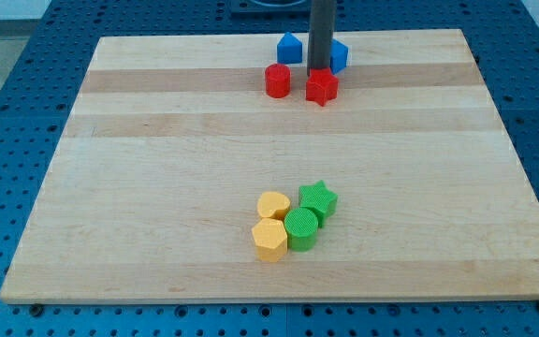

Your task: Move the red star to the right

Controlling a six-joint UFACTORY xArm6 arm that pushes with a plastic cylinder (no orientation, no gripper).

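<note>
My tip (pixel 321 69) touching red star (pixel 322 87) top edge; rod only, no jaws.

A: Top group on the worktop (pixel 157 140)?
B: Near the view's top edge. Red cylinder (pixel 278 80) just left of red star (pixel 322 88), small gap. Behind them, left blue block (pixel 289 48) and right blue block (pixel 341 56), one either side of the rod, the right one partly hidden. The tip (pixel 320 70) is at the star's top edge.
A: Lower group?
B: Well apart, toward the view's bottom, a tight cluster. Yellow heart (pixel 273 205) top-left, green star (pixel 319 198) top-right, yellow hexagon (pixel 269 240) bottom-left, green cylinder (pixel 300 228) bottom-right.
</note>
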